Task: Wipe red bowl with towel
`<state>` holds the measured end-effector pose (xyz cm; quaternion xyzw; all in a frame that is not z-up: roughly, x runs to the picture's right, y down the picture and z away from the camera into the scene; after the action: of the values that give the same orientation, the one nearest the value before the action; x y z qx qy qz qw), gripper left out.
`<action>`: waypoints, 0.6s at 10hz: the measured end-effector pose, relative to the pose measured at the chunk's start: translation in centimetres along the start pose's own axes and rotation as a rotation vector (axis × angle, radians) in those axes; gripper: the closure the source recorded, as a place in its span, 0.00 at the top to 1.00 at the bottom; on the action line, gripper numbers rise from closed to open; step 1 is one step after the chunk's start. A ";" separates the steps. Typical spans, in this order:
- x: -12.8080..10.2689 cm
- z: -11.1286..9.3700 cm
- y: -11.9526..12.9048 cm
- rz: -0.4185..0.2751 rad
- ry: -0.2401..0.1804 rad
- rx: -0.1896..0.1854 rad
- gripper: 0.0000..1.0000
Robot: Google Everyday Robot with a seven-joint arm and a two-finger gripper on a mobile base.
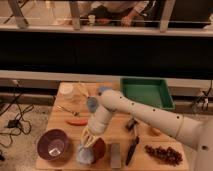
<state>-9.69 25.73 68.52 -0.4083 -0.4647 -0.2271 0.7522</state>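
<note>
- Your gripper [88, 141] is hanging low over the front edge of the wooden table [118, 131], just above the red bowl [98, 148].
- Its fingers are pinched together on the towel [85, 155], so you are holding the cloth rather than anything rigid.
- The towel is drooping from the gripper as a pale grey-blue bunch, lying against the left side of the red bowl and covering part of its inside.
- The red bowl is sitting near the table's front edge, with only its right rim and wall showing past the cloth.
- You are reaching in from the right: the white arm [145, 117] is slanting down across the table's middle to the gripper.
- The purple bowl [53, 144] is standing just left of the red bowl, apart from it.
- A grey rectangular bar [115, 155] is lying just right of the red bowl, and a dark-handled tool [132, 148] is lying beside that.
- A bunch of dark grapes [164, 153] is resting at the front right corner.
- A red-orange elongated item [77, 121] is lying behind the purple bowl.
- The green tray [146, 92] is sitting at the table's far right.
- You cannot tell whether the cloth is pressing on the bowl's bottom.
</note>
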 end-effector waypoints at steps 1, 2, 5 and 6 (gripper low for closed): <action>0.0 0.6 -0.1 -0.003 0.000 -0.008 0.02; 0.0 0.9 -0.2 -0.006 0.003 -0.014 0.02; 0.4 -0.2 -0.1 0.003 0.043 -0.006 0.02; 0.6 -0.9 0.2 0.006 0.057 -0.005 0.02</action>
<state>-8.80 25.17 68.70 -0.4049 -0.4414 -0.2374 0.7648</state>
